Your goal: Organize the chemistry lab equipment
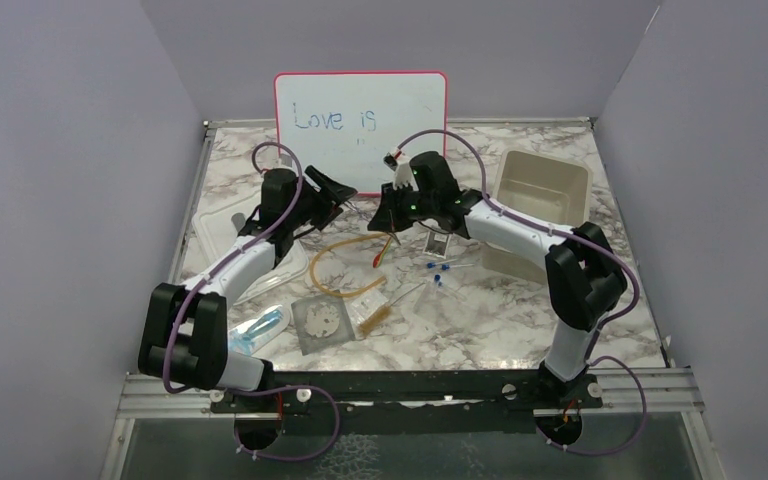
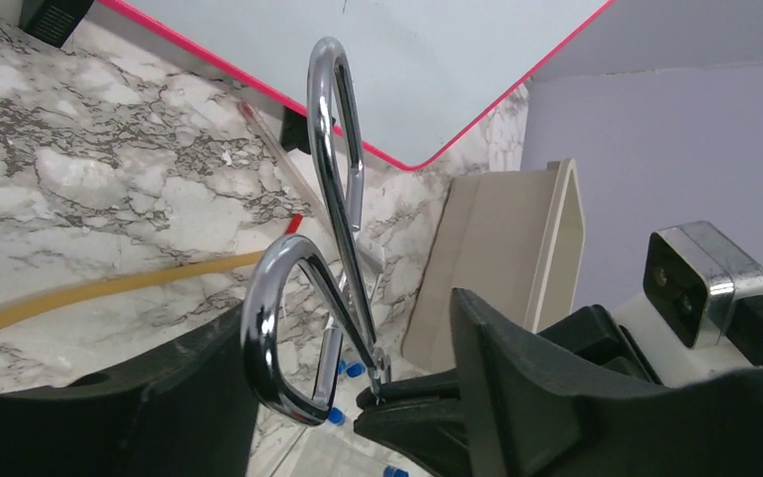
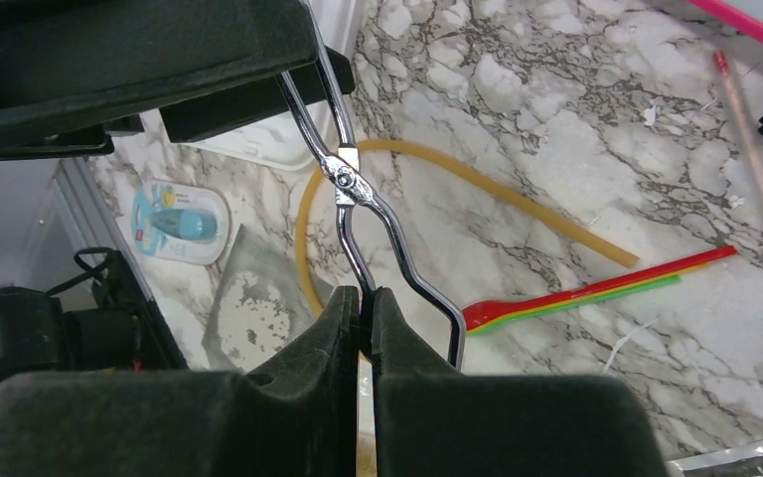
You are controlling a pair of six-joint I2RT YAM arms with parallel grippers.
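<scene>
Marbled worktop [image 1: 520, 330], with a red-framed whiteboard [image 1: 360, 115] at 12 o'clock and a beige rectangular plastic bin [image 1: 543, 190] at 2 o'clock. The left tool [image 2: 348, 303] is spread around the loop handles of the chrome scissor-hinged tongs [image 3: 348, 184]. The right tool [image 3: 365, 298] is pressed together on one tong arm. The tongs are held aloft at 12 o'clock of the amber rubber tubing loop [image 3: 407, 147].

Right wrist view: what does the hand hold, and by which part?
The right hand holds chrome tongs by one jaw arm, past the pivot.
</scene>
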